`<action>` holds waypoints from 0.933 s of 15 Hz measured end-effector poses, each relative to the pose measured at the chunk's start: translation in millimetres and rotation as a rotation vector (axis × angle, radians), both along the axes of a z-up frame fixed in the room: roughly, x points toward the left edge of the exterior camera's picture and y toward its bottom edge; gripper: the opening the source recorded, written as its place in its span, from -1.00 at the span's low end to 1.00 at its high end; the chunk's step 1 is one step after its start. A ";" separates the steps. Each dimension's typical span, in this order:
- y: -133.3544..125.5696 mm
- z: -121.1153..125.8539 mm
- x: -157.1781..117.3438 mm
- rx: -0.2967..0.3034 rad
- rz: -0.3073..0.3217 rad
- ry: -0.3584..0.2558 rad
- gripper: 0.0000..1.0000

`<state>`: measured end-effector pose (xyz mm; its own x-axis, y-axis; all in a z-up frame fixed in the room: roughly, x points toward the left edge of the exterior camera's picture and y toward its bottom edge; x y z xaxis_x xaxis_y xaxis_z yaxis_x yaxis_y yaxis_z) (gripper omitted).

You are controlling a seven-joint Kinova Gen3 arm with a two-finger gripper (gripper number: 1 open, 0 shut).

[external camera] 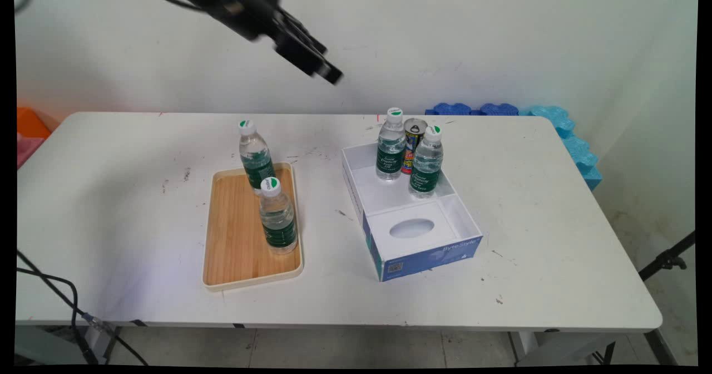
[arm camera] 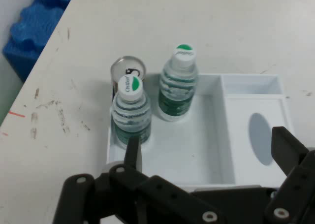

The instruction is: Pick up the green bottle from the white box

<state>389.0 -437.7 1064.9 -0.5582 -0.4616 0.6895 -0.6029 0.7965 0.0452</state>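
The gripper (external camera: 325, 70) hangs high above the desk (external camera: 111, 196), up and to the left of the box (external camera: 411, 251), holding nothing. The hand view shows its fingers (arm camera: 290, 147) spread wide apart, released, with the box (arm camera: 197, 155) lying between and beyond them; the main view shows only a dark, blurred hand against the wall.

The box is white with a blue front and has an oval opening in its near part. At its far end stand two bottles: one at the far left corner (external camera: 391, 146) and one nearer and to the right (external camera: 426, 162). In the hand view these appear as a bottle close to the camera (arm camera: 131, 113) and another beyond it (arm camera: 178, 83). A can (external camera: 414, 140) stands behind them; the main view shows the can (arm camera: 128, 69) to be inside the box, just beside its wall.

Only the main view shows the tray (external camera: 228, 251), left of the box, with a bottle (external camera: 277, 215) on it and another bottle (external camera: 256, 154) at its far edge. Blue foam (external camera: 567, 129) lies past the desk's far right corner.
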 end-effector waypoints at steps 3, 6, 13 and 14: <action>-24.8 -37.8 -19.6 0.013 0.023 -0.027 1.00; -45.9 -75.0 -36.7 0.028 0.039 -0.047 1.00; -82.3 -153.1 -68.7 0.066 0.046 -0.057 1.00; -85.9 -161.1 -71.6 0.069 0.047 -0.056 1.00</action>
<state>317.4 -523.6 903.8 -0.5718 -0.5334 0.6233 -0.6425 0.7636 0.0640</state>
